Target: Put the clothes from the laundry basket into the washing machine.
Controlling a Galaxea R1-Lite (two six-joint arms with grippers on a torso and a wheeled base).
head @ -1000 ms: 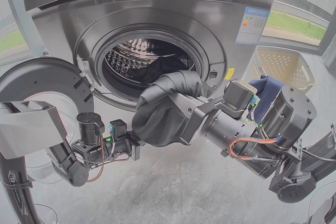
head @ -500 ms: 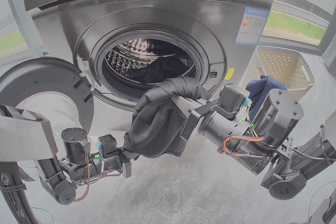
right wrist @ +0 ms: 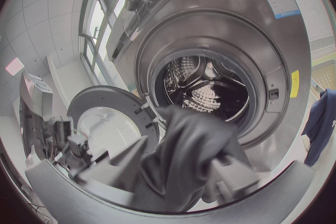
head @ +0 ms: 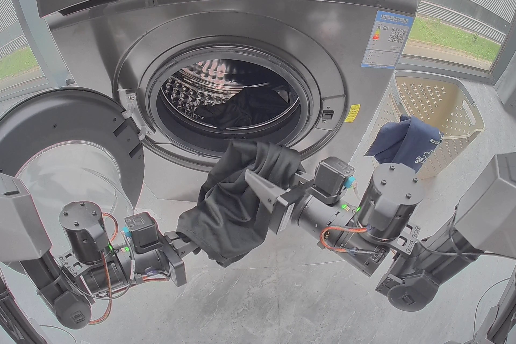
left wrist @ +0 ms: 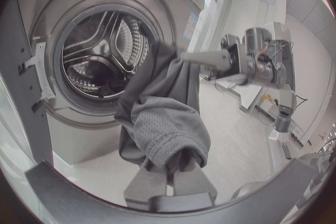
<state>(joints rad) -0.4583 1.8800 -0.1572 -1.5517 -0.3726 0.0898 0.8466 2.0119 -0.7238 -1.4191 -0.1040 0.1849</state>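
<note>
One dark garment [head: 231, 210] hangs between right tool [head: 258, 181], left tool [head: 188, 245].

- Washing machine [head: 344, 28] straight ahead, door [head: 59, 130] swung open to its left.
- 1st garment [head: 247, 106] lies inside the drum [head: 188, 87].
- 2nd garment [head: 236, 200] hangs before the opening, just below it, between left gripper [head: 185, 248] and right gripper [head: 263, 189].
- Laundry basket [head: 446, 103] stands right of the machine, 3rd garment [head: 406, 141] draped over its rim.

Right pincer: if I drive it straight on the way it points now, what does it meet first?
Past the dark garment it is letting go of, the right pincer likely meets the washing machine at the opening's lower left rim, not the open drum. Depth is unclear.
</note>
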